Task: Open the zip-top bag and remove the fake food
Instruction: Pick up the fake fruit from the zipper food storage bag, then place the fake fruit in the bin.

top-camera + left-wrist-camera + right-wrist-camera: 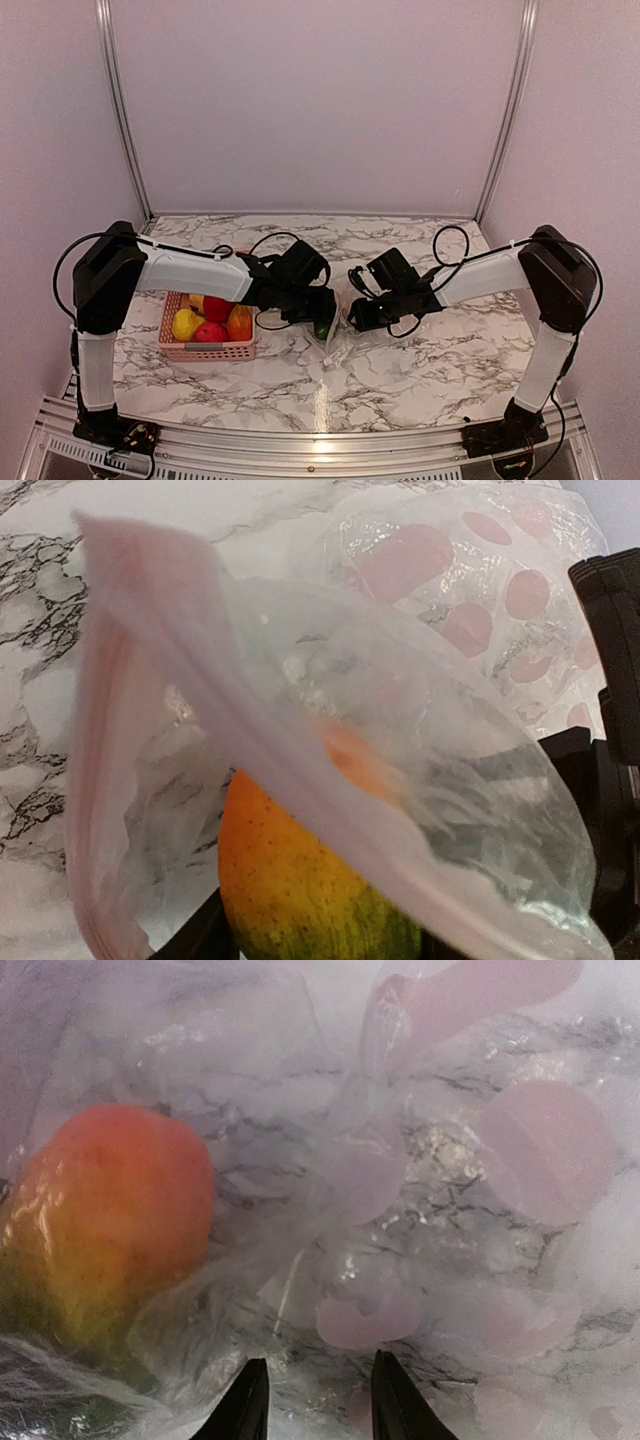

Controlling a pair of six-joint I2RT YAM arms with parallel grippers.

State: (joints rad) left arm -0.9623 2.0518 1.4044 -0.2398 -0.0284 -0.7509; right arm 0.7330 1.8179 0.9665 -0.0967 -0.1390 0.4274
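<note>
The fake mango (300, 890), orange at the top and shading to yellow and green lower down, sat at the mouth of the zip-top bag (450, 730), near the middle of the desk (430, 370). The bag's pink zip strip (250, 750) ran slantwise across the fruit's upper part. Its top lay under the film and its lower part showed bare. The left fingers (198, 940) were clamped on the mango, one on each side, reaching in under the raised lip of the bag. The clear, crinkled plastic, marked with pink oval patches (405, 560), ballooned away behind the fruit toward the right arm.

On the right wrist feed I saw the same mango through the film, off to the left, and the marble through the rest of the bag. The right fingers (250, 1405) were close against the bag with a narrow gap between them. Plastic lay across that gap, and I could not tell whether they pinched any of it.

From above, both arms met near the desk's middle with the bag between their tips. Under the left forearm stood a pink basket (170, 348) holding more fake food: a yellow piece (185, 324), two red pieces (212, 332) and an orange piece (240, 322).
</note>
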